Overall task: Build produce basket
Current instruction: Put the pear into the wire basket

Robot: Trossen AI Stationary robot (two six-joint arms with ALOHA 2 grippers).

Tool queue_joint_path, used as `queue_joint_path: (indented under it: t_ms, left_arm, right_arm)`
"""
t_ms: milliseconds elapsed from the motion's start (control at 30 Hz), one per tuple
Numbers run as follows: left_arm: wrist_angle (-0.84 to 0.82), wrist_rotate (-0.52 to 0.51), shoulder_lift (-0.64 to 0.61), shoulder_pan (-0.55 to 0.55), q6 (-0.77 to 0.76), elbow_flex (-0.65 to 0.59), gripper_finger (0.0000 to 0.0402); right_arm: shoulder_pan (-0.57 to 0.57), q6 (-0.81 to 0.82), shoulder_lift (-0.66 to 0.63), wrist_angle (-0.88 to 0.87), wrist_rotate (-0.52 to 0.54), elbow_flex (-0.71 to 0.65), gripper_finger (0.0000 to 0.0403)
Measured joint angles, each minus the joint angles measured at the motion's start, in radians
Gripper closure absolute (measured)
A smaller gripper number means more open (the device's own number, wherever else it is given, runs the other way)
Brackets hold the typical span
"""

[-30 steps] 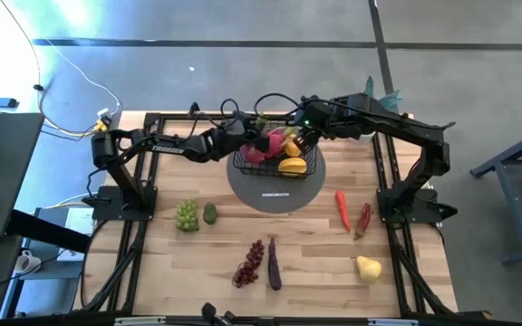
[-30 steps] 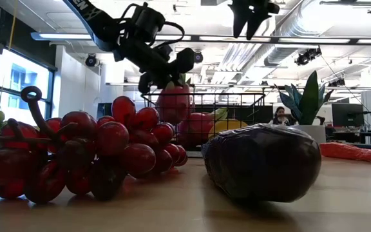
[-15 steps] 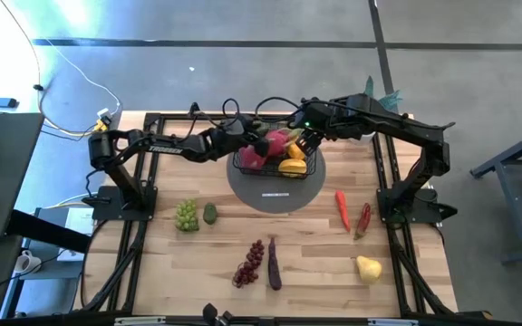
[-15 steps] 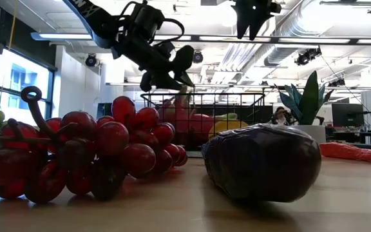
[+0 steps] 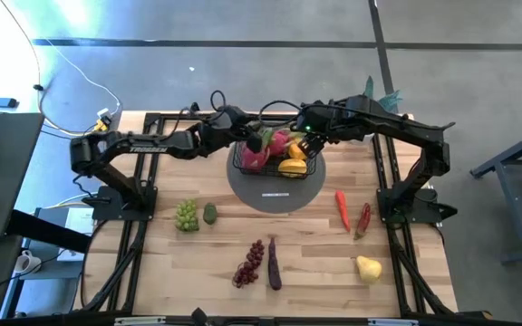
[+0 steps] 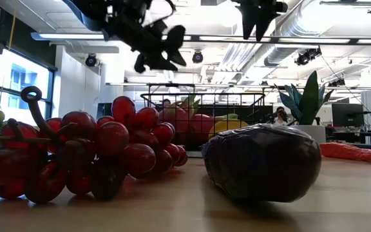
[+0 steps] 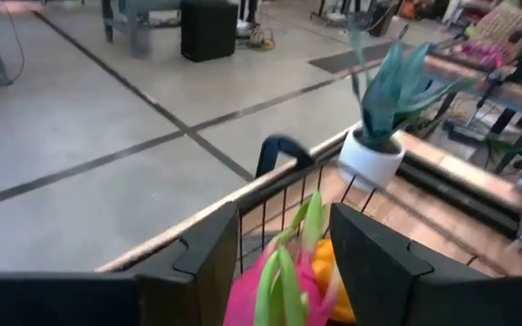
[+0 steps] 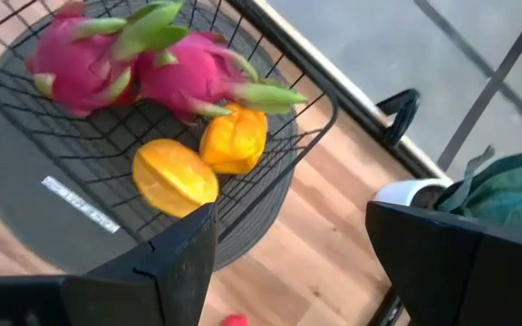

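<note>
Your left gripper (image 5: 254, 140): fingers spread, empty, above black wire-mesh basket (image 5: 314, 167) | right gripper (image 5: 308, 145): fingers spread, empty | below both: two pink dragon fruits (image 8: 139, 68).

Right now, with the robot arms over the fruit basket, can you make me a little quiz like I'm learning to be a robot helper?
1. True or false: the basket sits on a round grey disc.
2. How many pink dragon fruits are in the basket?
3. Which lies closest to the purple eggplant on the table? A) red grapes B) green grapes C) yellow pear

Key:
1. True.
2. Two, beside two yellow fruits.
3. A. The left gripper and right gripper, both open and empty, hover above the basket.
</note>
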Motion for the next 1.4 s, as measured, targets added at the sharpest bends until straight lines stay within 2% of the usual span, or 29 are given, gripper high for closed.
queue_joint_path:
  t_ms: [133,333,667,933,1400]
  left_arm:
    - [-0.065,0.034,-0.088,0.000,0.054,0.000,0.0236]
    - [-0.236,0.111,-0.217,-0.007,0.077,0.000,0.0236]
    - [-0.550,0.140,-0.357,-0.067,0.113,0.000,0.0236]
    - [-0.689,0.140,-0.384,-0.151,0.130,0.000,0.0236]
    - [-0.718,0.138,-0.384,-0.224,0.172,0.000,0.0236]
  right_arm:
    - [0.020,0.057,-0.001,-0.007,-0.029,-0.008,0.0139]
    - [0.068,0.160,-0.001,-0.008,-0.123,-0.099,0.0139]
    - [0.194,0.414,0.000,-0.003,-0.173,-0.213,0.0139]
    - [0.311,0.574,0.000,0.005,-0.244,-0.279,0.0139]
    - [0.517,0.727,0.000,0.046,-0.533,-0.434,0.0139]
